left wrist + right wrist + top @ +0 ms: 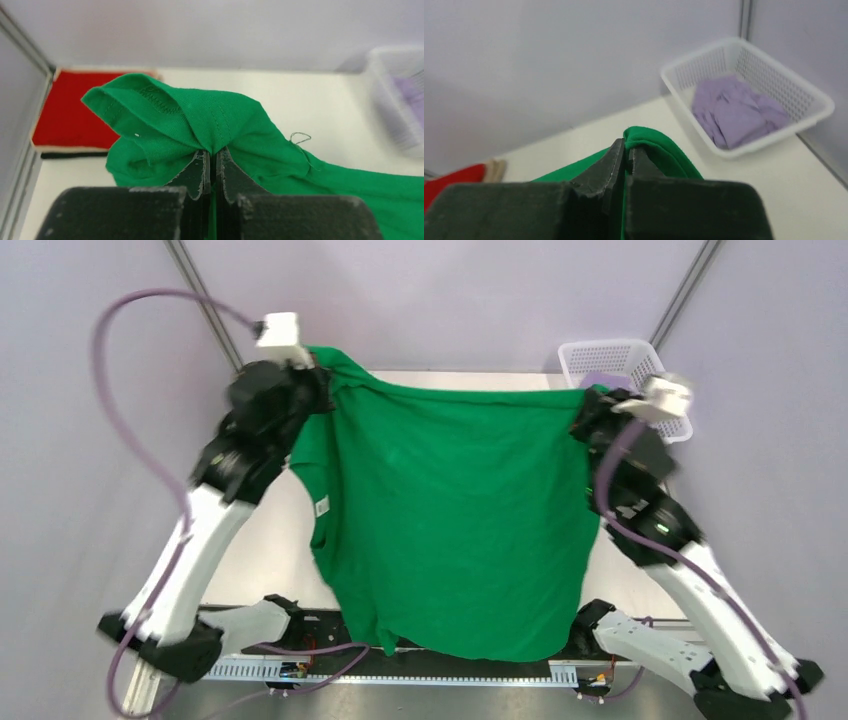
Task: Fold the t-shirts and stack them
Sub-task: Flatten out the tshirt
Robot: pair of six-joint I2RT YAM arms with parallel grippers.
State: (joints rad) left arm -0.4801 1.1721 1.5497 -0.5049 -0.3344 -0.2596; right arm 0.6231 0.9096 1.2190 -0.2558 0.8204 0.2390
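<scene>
The bright green t-shirt [455, 510] hangs spread in the air between both arms, its lower edge near the arm bases, its white neck tag [322, 506] at the left. My left gripper [322, 380] is shut on its top left corner; the left wrist view shows the cloth [200, 117] bunched in my left gripper [214, 156]. My right gripper [592, 400] is shut on the top right corner; the right wrist view shows my right gripper [626, 147] pinching a green fold [659, 145]. A lilac shirt [736, 112] lies in the basket. A folded red shirt [70, 117] lies on beige and black ones at the far left.
The white lattice basket [590, 358] stands at the table's back right corner, seen also in the right wrist view [814, 97]. The folded stack's red edge shows in the right wrist view [451, 180]. Grey walls and metal posts close in the table.
</scene>
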